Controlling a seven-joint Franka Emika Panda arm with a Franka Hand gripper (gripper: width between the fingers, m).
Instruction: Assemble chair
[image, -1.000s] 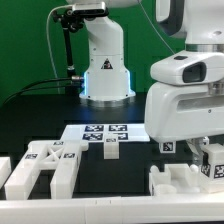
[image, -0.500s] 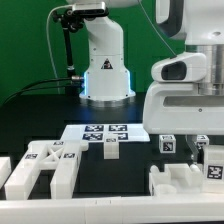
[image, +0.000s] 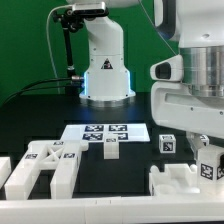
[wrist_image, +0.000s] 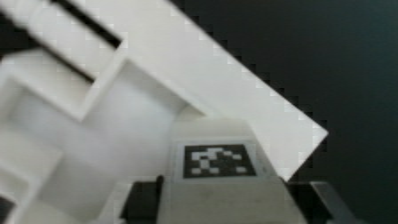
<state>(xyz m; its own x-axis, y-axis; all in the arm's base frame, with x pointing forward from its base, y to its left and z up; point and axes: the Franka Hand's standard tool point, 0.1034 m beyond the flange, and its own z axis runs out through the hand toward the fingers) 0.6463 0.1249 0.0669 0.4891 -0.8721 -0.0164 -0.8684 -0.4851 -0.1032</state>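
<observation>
My gripper (image: 207, 152) hangs at the exterior view's right, shut on a small white tagged chair block (image: 209, 166). It holds the block standing in the corner of a white slotted chair piece (image: 182, 181) at the front right. In the wrist view the block (wrist_image: 221, 170) fills the gap between my two dark fingers (wrist_image: 148, 200), with my gripper (wrist_image: 224, 206) closed against its sides. Below it lie long white chair panels (wrist_image: 196, 85), blurred. A white H-shaped chair frame (image: 45, 166) lies at the front left, and a small white block (image: 111, 150) stands mid-table.
The marker board (image: 104, 131) lies flat mid-table, in front of the arm's base (image: 105, 70). Another small tagged white cube (image: 168, 144) stands just beside my hand, on the exterior view's left of it. Black cables run along the back left.
My hand has turned in place. The held block stays gripped at the same height.
</observation>
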